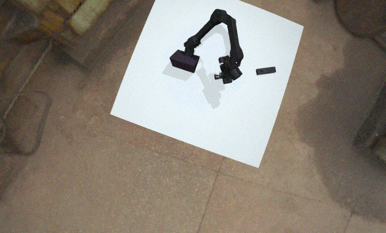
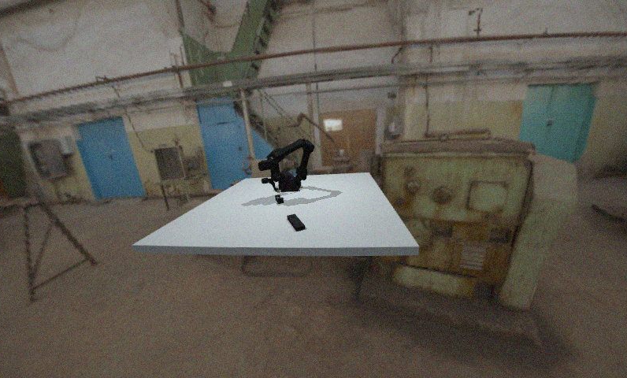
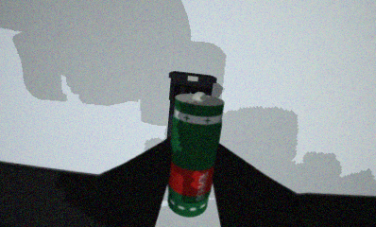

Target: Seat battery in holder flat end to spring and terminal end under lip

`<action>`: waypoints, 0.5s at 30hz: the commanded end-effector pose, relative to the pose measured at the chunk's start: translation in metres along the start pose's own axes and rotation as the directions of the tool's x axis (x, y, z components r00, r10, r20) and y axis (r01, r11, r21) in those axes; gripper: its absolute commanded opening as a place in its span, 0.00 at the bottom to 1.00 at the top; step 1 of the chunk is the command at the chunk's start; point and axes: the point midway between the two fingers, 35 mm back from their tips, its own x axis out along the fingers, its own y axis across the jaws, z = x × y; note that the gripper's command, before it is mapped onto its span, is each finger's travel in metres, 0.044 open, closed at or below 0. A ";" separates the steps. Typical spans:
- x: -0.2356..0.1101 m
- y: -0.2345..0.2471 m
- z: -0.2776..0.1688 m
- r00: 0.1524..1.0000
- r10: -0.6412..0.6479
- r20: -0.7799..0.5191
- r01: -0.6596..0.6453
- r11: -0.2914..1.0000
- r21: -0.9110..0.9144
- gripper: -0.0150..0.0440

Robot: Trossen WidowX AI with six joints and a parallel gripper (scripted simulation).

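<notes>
The battery [image 3: 196, 147] is green with a red band. My gripper [image 3: 193, 148] is shut on it. Its metal terminal end points to the top of the wrist view, and its flat end is lower, between the fingers. The black holder [image 3: 177, 86] [image 1: 216, 76] [image 2: 279, 199] lies on the white table, behind and below the battery in the wrist view. The holder's far end, with a light contact patch, shows past the terminal. The rest of the holder is mostly hidden by the battery and fingers. The battery appears above the holder; the exact gap cannot be told.
A dark oblong block [image 1: 265, 71] [image 2: 295, 222] lies on the table [image 1: 188, 115] [image 2: 203, 230], to the right of the holder in the top view. The arm's dark purple base [image 1: 184, 61] stands left of the holder there. The arm's shadow falls around the holder.
</notes>
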 end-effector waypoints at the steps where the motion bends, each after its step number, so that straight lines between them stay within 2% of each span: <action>1: 0.009 0.001 0.000 0.999 0.003 0.048 -0.004 1.000 0.013 0.39; 15: 0.034 0.004 0.002 0.978 -0.011 0.210 0.007 1.000 0.022 0.39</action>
